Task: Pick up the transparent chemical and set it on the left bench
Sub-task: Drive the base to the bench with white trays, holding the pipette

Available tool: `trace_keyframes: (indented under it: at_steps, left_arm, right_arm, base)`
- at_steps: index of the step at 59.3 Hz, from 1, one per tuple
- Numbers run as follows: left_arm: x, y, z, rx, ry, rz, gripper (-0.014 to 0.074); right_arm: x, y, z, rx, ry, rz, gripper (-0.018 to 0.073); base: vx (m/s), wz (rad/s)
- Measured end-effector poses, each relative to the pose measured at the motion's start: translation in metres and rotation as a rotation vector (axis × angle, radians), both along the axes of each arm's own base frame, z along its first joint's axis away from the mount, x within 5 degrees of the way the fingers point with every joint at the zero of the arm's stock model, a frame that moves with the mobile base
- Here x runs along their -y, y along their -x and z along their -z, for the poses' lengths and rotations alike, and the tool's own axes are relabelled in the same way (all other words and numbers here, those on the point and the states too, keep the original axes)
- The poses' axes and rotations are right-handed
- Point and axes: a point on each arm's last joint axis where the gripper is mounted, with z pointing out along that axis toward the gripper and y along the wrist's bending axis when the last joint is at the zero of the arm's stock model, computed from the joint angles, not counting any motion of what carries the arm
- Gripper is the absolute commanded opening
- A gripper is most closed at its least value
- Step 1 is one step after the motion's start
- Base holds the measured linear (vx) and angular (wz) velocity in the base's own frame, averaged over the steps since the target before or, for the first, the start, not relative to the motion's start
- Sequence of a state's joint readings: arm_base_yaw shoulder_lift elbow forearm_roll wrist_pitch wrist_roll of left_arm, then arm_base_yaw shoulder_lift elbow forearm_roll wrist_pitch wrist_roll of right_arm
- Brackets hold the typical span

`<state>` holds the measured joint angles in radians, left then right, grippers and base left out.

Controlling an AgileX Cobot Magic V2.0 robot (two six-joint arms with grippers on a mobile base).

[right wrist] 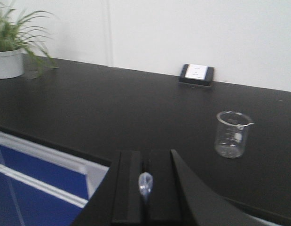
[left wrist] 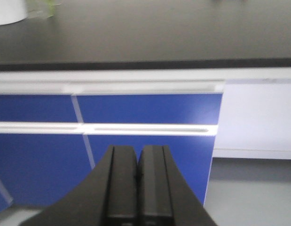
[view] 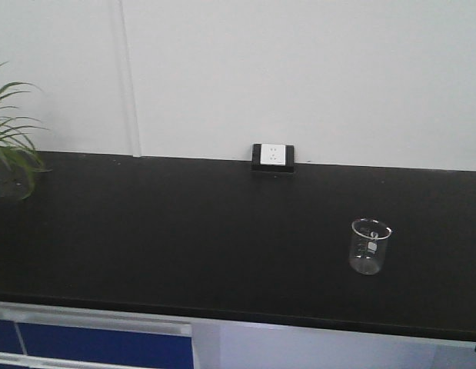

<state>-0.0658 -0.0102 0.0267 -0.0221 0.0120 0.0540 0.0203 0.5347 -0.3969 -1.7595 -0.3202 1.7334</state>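
Grasp complete: the right gripper (right wrist: pixel 144 157) is clamped on the transparent chemical pipette (right wrist: pixel 145 183), held at the front edge of the left bench (right wrist: pixel 112 108), with the beaker (right wrist: pixel 233 134) ahead. Placement remains. The left gripper (left wrist: pixel 137 153) is closed and empty.

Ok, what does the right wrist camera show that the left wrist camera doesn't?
Only the right wrist view: the right gripper shut on the transparent chemical, a glass beaker and a socket box. Only the left wrist view: the left gripper shut on nothing, and the floor. Both: the left bench's black top, blue cabinet fronts and a white pot.
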Motion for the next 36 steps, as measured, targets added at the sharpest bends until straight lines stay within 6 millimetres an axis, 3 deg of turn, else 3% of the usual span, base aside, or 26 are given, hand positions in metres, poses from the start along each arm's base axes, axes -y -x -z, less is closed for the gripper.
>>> trace_keyframes:
  at_steps: [36]
  left_arm:
    - [0.0000, 0.0000, 0.0000, 0.000, 0.000, 0.000, -0.0003]
  right_arm:
    - [0.0000, 0.0000, 0.0000, 0.000, 0.000, 0.000, -0.0003]
  base:
    - [-0.32, 0.49]
